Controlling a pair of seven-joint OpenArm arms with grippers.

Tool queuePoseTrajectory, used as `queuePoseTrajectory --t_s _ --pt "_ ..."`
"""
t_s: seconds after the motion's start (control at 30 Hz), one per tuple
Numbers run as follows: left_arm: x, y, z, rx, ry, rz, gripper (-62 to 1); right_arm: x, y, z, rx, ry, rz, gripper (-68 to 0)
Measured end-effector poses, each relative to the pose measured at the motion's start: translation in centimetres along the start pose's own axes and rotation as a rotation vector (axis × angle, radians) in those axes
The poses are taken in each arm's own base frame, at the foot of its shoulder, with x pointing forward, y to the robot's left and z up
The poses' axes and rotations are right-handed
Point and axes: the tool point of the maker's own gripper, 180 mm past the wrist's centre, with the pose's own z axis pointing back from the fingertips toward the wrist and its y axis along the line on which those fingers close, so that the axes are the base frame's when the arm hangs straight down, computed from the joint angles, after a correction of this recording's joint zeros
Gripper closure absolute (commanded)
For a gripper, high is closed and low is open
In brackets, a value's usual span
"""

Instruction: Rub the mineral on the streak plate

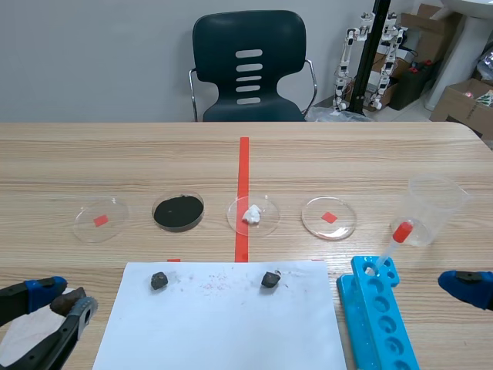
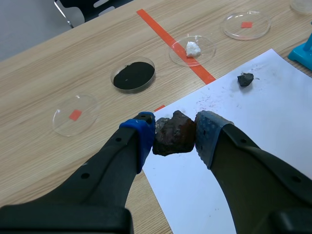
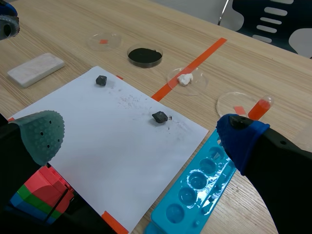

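My left gripper (image 2: 174,135) is shut on a rough brown-red mineral (image 2: 173,134), held just left of the white paper (image 2: 253,131). In the scene view the mineral (image 1: 62,301) shows between the fingers at the table's near left, over the white streak plate (image 1: 27,330). The right wrist view shows the streak plate (image 3: 35,69) as a white slab lying left of the paper. My right gripper (image 3: 141,134) stands open and empty over the table's near right part, beside the blue rack (image 3: 195,195).
Two small dark stones (image 1: 159,280) (image 1: 269,279) lie on the paper. Behind it stand several petri dishes: one with black powder (image 1: 179,211), one with a white lump (image 1: 253,214). A plastic beaker (image 1: 435,208) and a red-capped tube (image 1: 394,245) are at right.
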Motion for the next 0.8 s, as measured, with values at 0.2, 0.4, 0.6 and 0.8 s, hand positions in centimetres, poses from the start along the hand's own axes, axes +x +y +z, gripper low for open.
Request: queuePoseTrajectory --t_s 0.2,0.4,0.6,0.8 --pt "0.01 -0.01 -0.01 0.003 0.0 0.004 -11.6 0.0 0.0 0.0 0.0 0.0 0.0 -67.9" --pt "0.01 -0.01 -0.01 0.006 -0.001 0.006 -11.6 0.0 0.0 0.0 0.0 0.0 0.0 -67.9" --pt "0.01 -0.01 -0.01 0.006 -0.001 0.006 -11.6 0.0 0.0 0.0 0.0 0.0 0.0 -67.9" --pt "0.12 0.1 -0.13 0.009 -0.006 0.003 -11.6 0.0 0.0 0.0 0.0 0.0 0.0 -67.9"
